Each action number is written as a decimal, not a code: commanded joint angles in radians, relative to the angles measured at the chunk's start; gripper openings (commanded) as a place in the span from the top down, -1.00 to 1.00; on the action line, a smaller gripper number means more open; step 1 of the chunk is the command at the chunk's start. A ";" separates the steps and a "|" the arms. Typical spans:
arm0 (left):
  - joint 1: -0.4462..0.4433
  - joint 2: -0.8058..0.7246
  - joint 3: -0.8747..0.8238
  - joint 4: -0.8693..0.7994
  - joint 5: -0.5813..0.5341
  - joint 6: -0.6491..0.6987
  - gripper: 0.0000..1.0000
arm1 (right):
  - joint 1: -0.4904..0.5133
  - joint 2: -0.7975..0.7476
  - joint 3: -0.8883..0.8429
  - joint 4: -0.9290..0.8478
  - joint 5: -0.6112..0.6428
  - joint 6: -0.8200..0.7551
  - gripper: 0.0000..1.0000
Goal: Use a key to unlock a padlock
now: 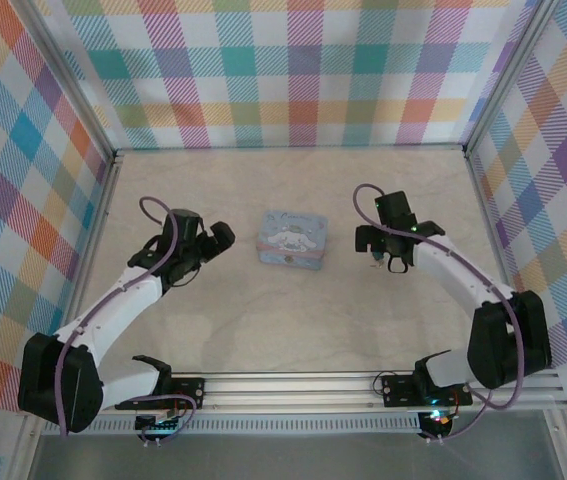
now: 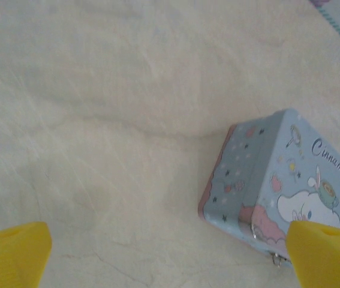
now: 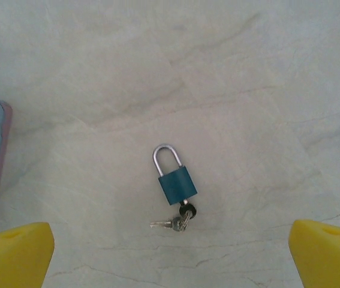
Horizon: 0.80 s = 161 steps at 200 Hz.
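The left arm (image 1: pixel 113 300) and the right arm (image 1: pixel 453 265) share one build: smooth white link shells between bulky matte black joint housings. A thin purple cable (image 1: pixel 168 225) runs along each arm and loops free near the wrist. The left tool (image 1: pixel 213 250) and the right tool (image 1: pixel 376 252) are black, with bright yellow wedge-shaped fingertips (image 2: pixel 11 255). Black base brackets are bolted to a ribbed silver aluminium rail (image 1: pixel 293 385). A small green light (image 1: pixel 433 413) glows by the right base.

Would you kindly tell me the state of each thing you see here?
Padlock: shackle shut, lying flat.
Keys: one apparently in the padlock's base.
Tin: lid shut.
Left gripper: open, empty.
Right gripper: open, empty.
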 commanded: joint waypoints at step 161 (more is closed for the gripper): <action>0.203 0.304 -0.405 1.101 -0.402 0.627 -1.00 | -0.201 0.074 -0.635 1.424 0.129 -0.231 -0.99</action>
